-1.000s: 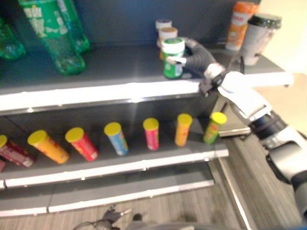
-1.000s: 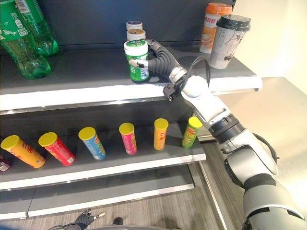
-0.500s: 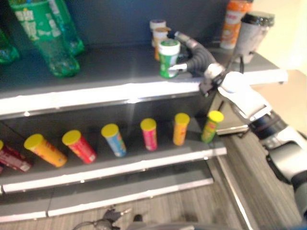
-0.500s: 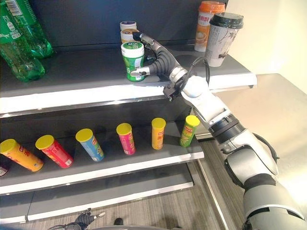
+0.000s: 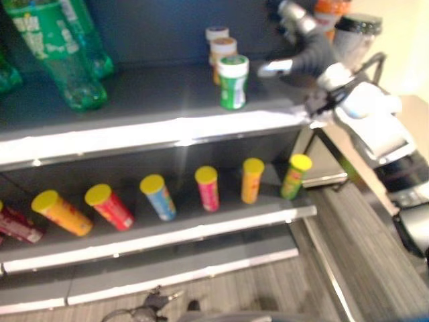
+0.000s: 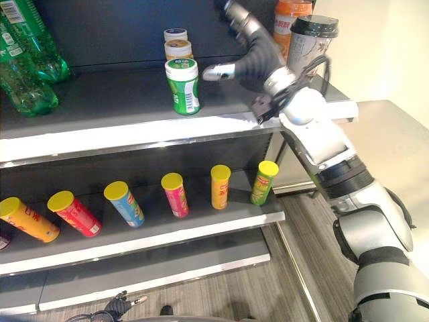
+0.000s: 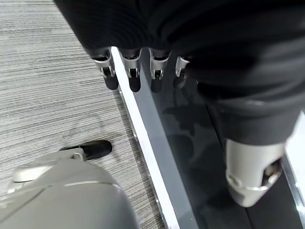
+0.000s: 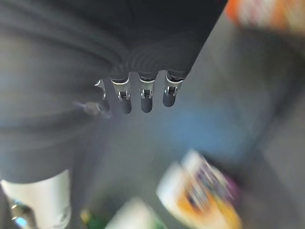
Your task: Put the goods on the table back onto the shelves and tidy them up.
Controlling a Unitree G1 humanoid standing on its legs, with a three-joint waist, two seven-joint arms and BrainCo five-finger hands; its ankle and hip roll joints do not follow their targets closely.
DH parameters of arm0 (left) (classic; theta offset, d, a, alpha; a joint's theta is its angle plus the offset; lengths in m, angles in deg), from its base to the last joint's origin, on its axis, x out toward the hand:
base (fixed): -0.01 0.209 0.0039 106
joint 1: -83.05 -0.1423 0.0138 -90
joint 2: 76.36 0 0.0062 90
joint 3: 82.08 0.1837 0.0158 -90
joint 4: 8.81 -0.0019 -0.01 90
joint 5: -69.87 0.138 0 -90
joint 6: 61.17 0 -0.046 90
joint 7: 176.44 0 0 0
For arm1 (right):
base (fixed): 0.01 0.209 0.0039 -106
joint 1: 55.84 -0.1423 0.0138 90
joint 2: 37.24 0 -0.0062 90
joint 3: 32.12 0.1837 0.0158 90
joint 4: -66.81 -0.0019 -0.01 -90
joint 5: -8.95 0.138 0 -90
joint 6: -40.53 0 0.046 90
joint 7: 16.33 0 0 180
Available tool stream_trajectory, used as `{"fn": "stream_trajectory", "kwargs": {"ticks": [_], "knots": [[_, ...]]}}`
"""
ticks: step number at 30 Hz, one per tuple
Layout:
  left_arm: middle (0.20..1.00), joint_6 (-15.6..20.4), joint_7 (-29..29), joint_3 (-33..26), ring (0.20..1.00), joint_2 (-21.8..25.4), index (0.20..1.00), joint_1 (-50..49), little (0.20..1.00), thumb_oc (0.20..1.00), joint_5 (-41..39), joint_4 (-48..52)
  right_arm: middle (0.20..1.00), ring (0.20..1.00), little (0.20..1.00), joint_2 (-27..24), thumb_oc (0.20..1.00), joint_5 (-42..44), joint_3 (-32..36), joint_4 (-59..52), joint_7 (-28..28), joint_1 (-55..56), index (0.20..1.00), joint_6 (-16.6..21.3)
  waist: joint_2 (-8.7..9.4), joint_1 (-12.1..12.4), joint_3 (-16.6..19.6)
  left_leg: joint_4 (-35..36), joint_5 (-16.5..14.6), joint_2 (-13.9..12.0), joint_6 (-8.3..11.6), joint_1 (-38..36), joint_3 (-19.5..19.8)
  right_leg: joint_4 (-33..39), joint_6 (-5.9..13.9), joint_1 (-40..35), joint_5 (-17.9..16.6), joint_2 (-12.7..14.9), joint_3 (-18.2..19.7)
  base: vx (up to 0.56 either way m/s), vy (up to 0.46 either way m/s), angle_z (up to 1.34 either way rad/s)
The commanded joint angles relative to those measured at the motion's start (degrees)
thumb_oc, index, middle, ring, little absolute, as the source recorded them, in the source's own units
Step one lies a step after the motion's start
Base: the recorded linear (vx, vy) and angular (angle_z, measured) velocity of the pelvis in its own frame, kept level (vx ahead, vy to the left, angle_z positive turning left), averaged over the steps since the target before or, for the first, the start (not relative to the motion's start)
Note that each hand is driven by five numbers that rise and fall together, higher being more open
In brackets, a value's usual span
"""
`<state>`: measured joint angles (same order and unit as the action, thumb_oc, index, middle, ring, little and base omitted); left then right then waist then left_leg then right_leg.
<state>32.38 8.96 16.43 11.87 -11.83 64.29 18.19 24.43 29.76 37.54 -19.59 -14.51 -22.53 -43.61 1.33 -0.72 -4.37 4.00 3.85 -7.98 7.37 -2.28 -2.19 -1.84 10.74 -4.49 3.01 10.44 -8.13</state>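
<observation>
My right hand (image 6: 258, 57) is raised above the top shelf (image 6: 120, 127), to the right of the green white-capped canister (image 6: 183, 86) and apart from it; its fingers (image 8: 145, 98) are extended and hold nothing, with the thumb (image 6: 218, 70) pointing left toward the canister. The green canister stands upright on the top shelf, near its front edge. Directly behind it stand two more white-capped canisters (image 6: 177, 45) in a row toward the back wall. At the right end of the same shelf stand an orange bottle (image 6: 291, 20) and a cup with a black lid (image 6: 307, 45), just beside each other. Green plastic bottles (image 6: 27, 60) stand at the far left of the top shelf. On the lower shelf (image 6: 154, 235), a row of yellow-lidded tubes (image 6: 175, 194) stands upright, in orange, red, blue, pink, orange and green. My left hand (image 7: 138, 71) hangs low over the floor beside a shelf edge, its fingers relaxed and holding nothing.
</observation>
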Motion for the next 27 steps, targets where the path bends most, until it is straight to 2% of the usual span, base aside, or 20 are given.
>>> {"fn": "stream_trajectory", "kwargs": {"ticks": [1,5,6,9,12,14,16,17,20,22,23,24,25,27], "knots": [[1.0,0.8,0.9,-1.8,1.0,3.7,1.0,2.9,1.0,1.0,1.5,-1.3,1.0,1.0,1.0,-2.8,1.0,-0.8,4.9,-6.2,2.5,2.1,1.0,4.9,2.3,-1.0,0.5,-5.6,-10.9,-1.3,0.9,-2.5,-6.7,-4.0,2.64,6.3,3.0,1.1,3.0,0.0,0.009,-0.04],[1.0,0.8,0.8,-1.8,1.0,3.7,1.0,2.9,1.0,1.0,1.5,-1.3,1.0,1.0,1.0,-2.8,1.0,-0.8,4.9,-6.3,2.5,2.1,1.0,4.9,2.32,-1.0,0.5,-5.6,-10.9,-1.3,0.9,-2.5,-6.7,-4.0,2.64,6.3,3.0,1.1,3.0,-0.01,0.005,-0.13],[1.0,1.0,0.2,-1.9,1.0,3.8,1.0,3.8,1.0,1.0,3.2,-1.0,1.0,1.0,1.0,-6.8,1.0,2.4,7.9,-15.9,-1.8,7.8,1.0,6.9,2.09,-2.7,1.2,-5.3,-11.1,-1.6,1.05,-3.0,-7.5,-3.8,2.73,6.6,3.0,0.7,3.7,-0.03,0.018,-0.11],[1.0,1.1,-0.3,-1.7,1.0,4.0,1.0,4.0,1.0,1.0,4.1,-0.8,1.0,1.0,1.0,-8.7,1.0,3.9,8.0,-19.3,-4.3,9.8,1.0,6.9,2.01,-3.2,1.7,-5.2,-11.1,-1.8,1.15,-3.2,-8.2,-3.6,2.79,6.8,3.0,0.5,4.1,-0.02,0.004,-0.14],[1.0,1.5,-1.5,-1.4,1.0,3.8,1.0,4.3,1.0,1.0,4.6,0.9,1.0,1.0,1.0,-9.6,1.0,10.4,8.6,-23.7,-10.3,18.4,1.0,7.0,1.62,-4.7,2.2,-4.7,-10.9,-1.9,1.28,-3.6,-9.3,-3.2,2.98,7.5,2.3,0.2,5.1,-0.06,0.022,-0.21],[1.0,1.6,-1.7,-1.5,1.0,3.9,1.0,4.5,1.0,1.0,4.7,1.5,1.0,1.0,1.0,-10.2,1.0,11.3,9.6,-25.1,-11.4,22.0,1.0,6.9,1.54,-5.2,2.2,-4.5,-10.9,-2.0,1.26,-3.7,-9.7,-3.1,3.16,7.7,2.2,0.1,5.3,-0.03,0.024,-0.23],[1.0,1.7,-2.2,-1.7,1.0,3.6,1.0,4.5,1.0,1.0,5.2,1.8,1.0,1.0,1.0,-8.7,1.0,14.6,11.1,-27.9,-15.0,28.5,1.0,6.1,1.13,-6.1,2.0,-4.4,-10.9,-1.9,1.13,-3.7,-10.1,-3.1,3.23,8.2,2.0,0.0,5.9,-0.04,0.02,-0.15],[1.0,1.7,-2.2,-1.6,1.0,3.6,1.0,4.5,1.0,1.0,5.1,1.8,1.0,1.0,1.0,-8.7,1.0,14.6,11.4,-28.0,-15.0,28.7,1.0,6.0,1.18,-5.9,2.0,-4.4,-10.9,-1.9,1.13,-3.7,-10.1,-3.1,3.23,8.2,2.0,0.0,5.9,-0.04,0.018,-0.09],[1.0,2.2,-3.0,-2.4,1.0,3.0,1.0,3.4,1.0,1.0,6.5,2.9,1.0,1.0,1.0,-3.8,1.0,19.9,12.4,-29.3,-20.1,42.3,1.0,3.9,0.66,-6.9,1.3,-4.4,-11.0,-1.7,0.9,-3.8,-10.9,-3.0,3.37,8.8,1.6,0.1,6.8,-0.04,0.017,-0.22],[1.0,2.2,-3.4,-3.2,1.0,2.8,1.0,2.8,1.0,1.0,7.0,3.5,1.0,1.0,1.0,0.0,1.0,20.6,11.0,-26.0,-22.2,49.4,1.0,1.3,0.43,-7.1,0.7,-4.5,-11.0,-1.5,0.75,-3.7,-11.2,-3.0,3.34,9.4,1.4,0.1,7.5,-0.05,0.016,-0.29],[1.0,2.2,-3.4,-3.2,1.0,2.8,1.0,2.8,1.0,1.0,7.0,3.5,1.0,1.0,1.0,0.0,1.0,20.6,11.0,-26.0,-22.2,49.4,1.0,1.3,0.43,-7.1,0.7,-4.5,-11.0,-1.5,0.75,-3.7,-11.2,-3.0,3.34,9.4,1.4,0.1,7.5,-0.05,0.024,-0.2],[1.0,2.2,-3.9,-3.4,1.0,2.6,1.0,2.7,1.0,1.0,7.7,4.1,1.0,1.0,1.0,1.3,1.0,17.5,8.6,-21.9,-23.9,54.8,1.0,-1.2,0.26,-7.4,0.2,-4.4,-11.1,-1.4,0.77,-3.8,-11.6,-3.0,3.34,9.5,1.3,0.2,7.6,-0.04,0.018,-0.12],[1.0,2.2,-4.1,-3.4,1.0,2.5,1.0,2.6,1.0,1.0,7.8,4.2,1.0,1.0,1.0,2.4,1.0,16.1,7.5,-19.1,-24.9,56.7,1.0,-2.0,0.27,-7.4,0.2,-4.3,-10.9,-1.3,0.73,-3.5,-11.6,-2.9,3.29,9.8,1.1,0.2,7.6,-0.06,0.022,-0.07],[1.0,2.3,-4.4,-3.0,1.0,2.3,1.0,2.8,1.0,1.0,7.7,5.4,1.0,1.0,1.0,4.7,1.0,11.4,5.0,-11.0,-24.0,59.0,1.0,-3.1,0.1,-7.3,-0.3,-4.3,-10.6,-1.1,0.74,-3.2,-11.4,-2.9,3.28,10.1,0.9,0.4,7.5,-0.04,0.013,-0.06]]}}
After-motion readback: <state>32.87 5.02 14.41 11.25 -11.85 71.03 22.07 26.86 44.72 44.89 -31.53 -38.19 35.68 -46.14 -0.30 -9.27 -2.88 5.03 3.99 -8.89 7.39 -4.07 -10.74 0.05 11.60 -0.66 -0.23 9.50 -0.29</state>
